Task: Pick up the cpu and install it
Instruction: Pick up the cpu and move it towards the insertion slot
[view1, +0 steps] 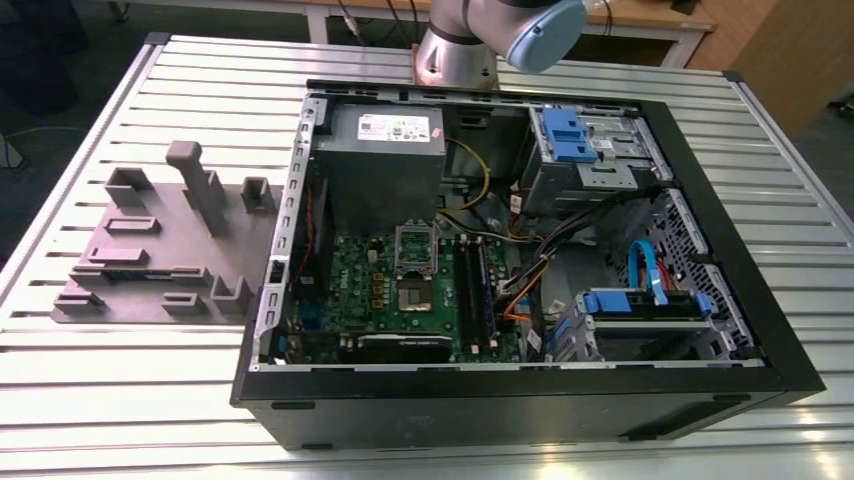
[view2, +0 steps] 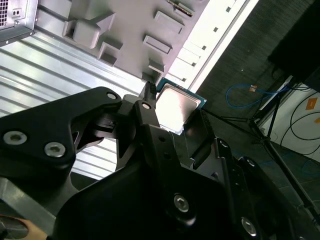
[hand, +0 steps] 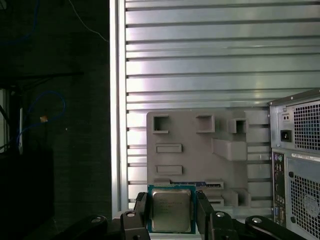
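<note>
Cpu pinched by claw, closed on its edges; silver lid print unreadable; grey tray behind.

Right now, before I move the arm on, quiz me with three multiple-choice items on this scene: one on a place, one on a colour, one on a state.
1. Where is the cpu?
A. already installed
B. lying loose
C. between the fingers of the gripper

2. What colour are the plastic drive brackets in the computer case?
A. blue
B. red
C. white

3. How is the computer case?
A. closed on all sides
B. open, with the motherboard exposed
C. standing upright and shut

Answers: 1 C, both wrist views show the fingers clamped on the chip's edges. 2 A, the exterior view shows them blue. 3 B, the exterior view looks straight onto the green board inside.
</note>
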